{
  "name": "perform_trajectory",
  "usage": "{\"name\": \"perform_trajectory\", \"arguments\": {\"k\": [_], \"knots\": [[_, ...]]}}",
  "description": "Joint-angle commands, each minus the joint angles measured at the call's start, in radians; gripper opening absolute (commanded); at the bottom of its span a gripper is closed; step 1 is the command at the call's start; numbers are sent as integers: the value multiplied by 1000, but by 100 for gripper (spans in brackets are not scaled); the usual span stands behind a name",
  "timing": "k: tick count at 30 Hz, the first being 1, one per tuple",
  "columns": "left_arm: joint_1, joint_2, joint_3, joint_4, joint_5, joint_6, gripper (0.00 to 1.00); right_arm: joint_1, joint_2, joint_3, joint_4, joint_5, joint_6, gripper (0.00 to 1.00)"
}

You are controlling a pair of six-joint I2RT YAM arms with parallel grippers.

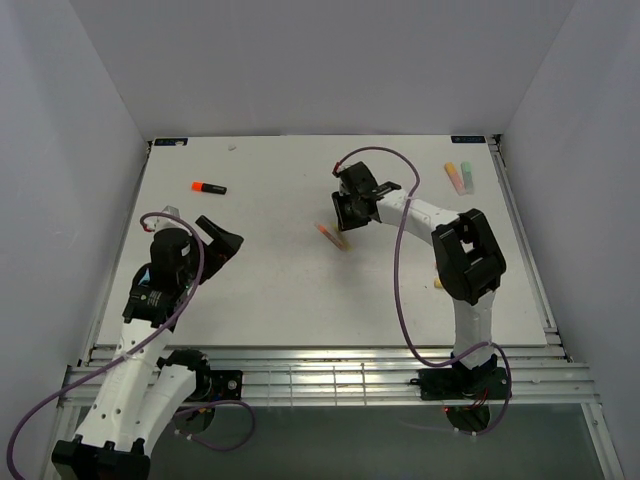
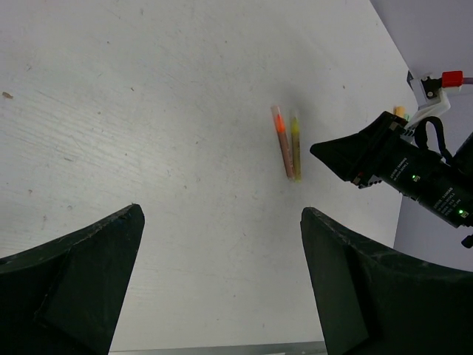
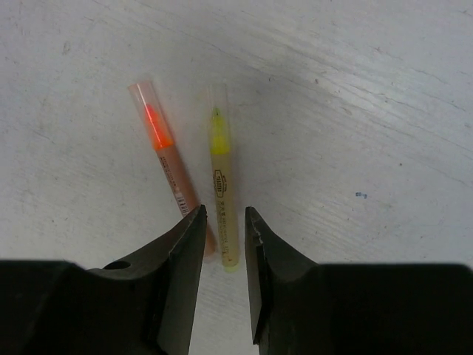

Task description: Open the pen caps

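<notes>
Two slim pens lie side by side mid-table, an orange pen [image 3: 171,166] and a yellow pen [image 3: 224,196], each with a clear pen cap [image 3: 145,103] [image 3: 216,111] over its coloured tip. My right gripper [image 3: 223,214] hangs over the rear end of the yellow pen. Its jaws are narrow, one on each side, with a thin gap showing on both sides. From above the pair [image 1: 333,236] sits just below that gripper [image 1: 345,222]. My left gripper [image 2: 222,214] is wide open over bare table at the left [image 1: 222,250], holding nothing.
A black pen with an orange cap [image 1: 198,185] lies at the back left. Two pastel pens [image 1: 460,177] lie at the back right. A small yellowish piece [image 1: 438,284] sits beside the right arm. White walls enclose the table [image 1: 280,290].
</notes>
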Motion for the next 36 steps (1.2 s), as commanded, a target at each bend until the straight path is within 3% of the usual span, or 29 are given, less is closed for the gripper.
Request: {"name": "perform_trajectory", "arguments": {"k": [1,26,29,32,33,36], "knots": [[7,-3,-3,4,-9,19,98,11,-7,21,68,-3,-23,34],[7,4,-34,29,0,19,97,44,81,-42,88,100,-55,27],[6,26,-31,43,61,26,97,45,85,-46,89,104,-60,26],[6,70,-29,99,156,66,92,44,94,-43,91,107,-66,15],[6,92,-23,106,179,77,89,44,94,-39,91,114,-67,8],[7,194,14,116,267,108,80,44,85,1,74,155,-78,8]]}}
